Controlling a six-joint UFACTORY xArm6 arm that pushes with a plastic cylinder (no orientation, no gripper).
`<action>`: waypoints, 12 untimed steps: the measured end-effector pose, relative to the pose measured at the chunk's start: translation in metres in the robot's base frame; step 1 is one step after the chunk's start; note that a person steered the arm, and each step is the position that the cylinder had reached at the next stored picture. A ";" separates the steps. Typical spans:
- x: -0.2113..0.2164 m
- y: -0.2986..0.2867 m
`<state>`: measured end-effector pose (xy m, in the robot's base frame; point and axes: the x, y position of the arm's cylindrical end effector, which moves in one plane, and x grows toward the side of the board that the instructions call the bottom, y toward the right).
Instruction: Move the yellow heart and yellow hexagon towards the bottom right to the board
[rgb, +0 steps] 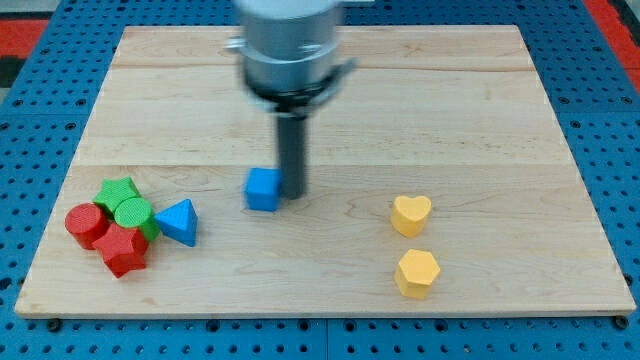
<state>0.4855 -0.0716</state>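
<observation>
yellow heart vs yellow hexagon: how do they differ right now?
Shape: the yellow heart has two lobes and a notch on top; the yellow hexagon has flat sides and corners.
Position: the heart sits nearer the view's top, the hexagon just below it, closer to the board's bottom edge.
Shared: same yellow, similar size, a small gap between them, both well to the view's right of my tip, which is beside the blue cube.

A chunky grey metallic cylinder, kinda blurred, is seen at the frame's top centre, ringed by a darker band lower down. A straight dark rod is fitted below, ending at my tip (293, 193).
</observation>
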 end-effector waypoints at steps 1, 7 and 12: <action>0.009 -0.015; 0.058 0.233; 0.099 0.159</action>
<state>0.5847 0.0873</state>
